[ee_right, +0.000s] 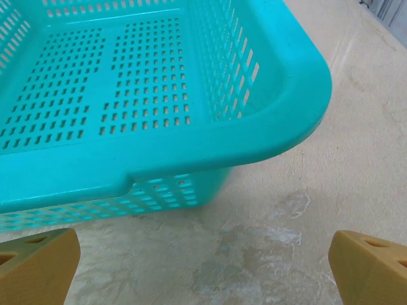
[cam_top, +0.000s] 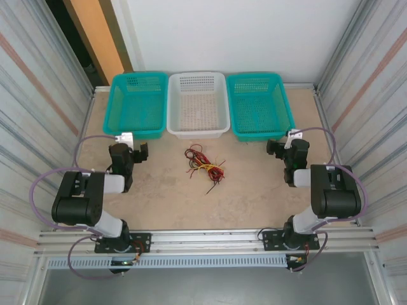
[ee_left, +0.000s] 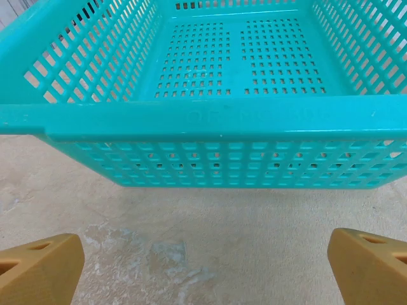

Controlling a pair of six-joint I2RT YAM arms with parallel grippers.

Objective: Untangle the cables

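Beige mottled tabletop point(cam_top: 254, 190) carried a small knot of thin red, pale yellow and black cables point(cam_top: 205, 166), curled together near its middle, just in front of the white perforated plastic basket point(cam_top: 198, 105). I could not read the faint raised lettering on the rim of the left teal plastic basket point(ee_left: 254, 116). I saw the left gripper point(ee_left: 203, 273) and right gripper point(ee_right: 203, 273) both spread wide, grasping nothing.

Teal slotted basket point(ee_left: 210, 121) across the upper half of the frame, near rim running level from left edge to right; beneath it, mottled beige table point(ee_left: 210, 216); in the lower corners, ochre fingertips point(ee_left: 38, 270) of the left gripper point(ee_left: 203, 273), spread wide apart, short of the basket.
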